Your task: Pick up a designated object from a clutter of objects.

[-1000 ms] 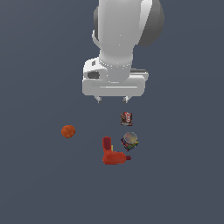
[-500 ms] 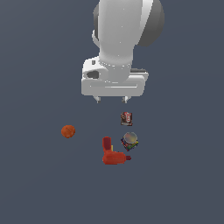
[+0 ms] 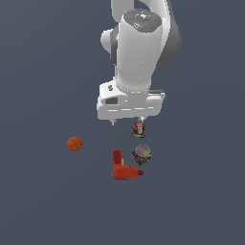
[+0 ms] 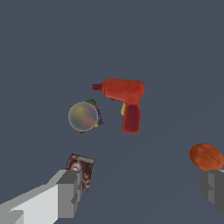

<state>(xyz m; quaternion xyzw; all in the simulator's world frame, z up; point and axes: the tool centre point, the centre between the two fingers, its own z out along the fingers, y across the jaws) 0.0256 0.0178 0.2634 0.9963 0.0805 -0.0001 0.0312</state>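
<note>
The can point(image 3: 141, 154), with a silvery-grey top and a multicoloured label, stands upright on the dark floor; it also shows in the wrist view point(image 4: 83, 116). My gripper point(image 3: 127, 121) hangs above the clutter, open and empty, apart from the can. In the wrist view the gripper point(image 4: 140, 190) has its fingers point(image 4: 65, 192) spread wide. The clutter is the can, a red power drill point(image 3: 123, 168), a small red-brown box point(image 3: 138, 129) and an orange ball point(image 3: 74, 143).
The drill point(image 4: 124, 103) lies on its side close beside the can. The box point(image 4: 82, 170) lies just by one fingertip. The ball point(image 4: 206, 156) sits near the other finger, apart from the rest. Dark floor lies all around.
The gripper has come down and slightly towards the exterior view's right, closer to the box and can. The objects have not moved.
</note>
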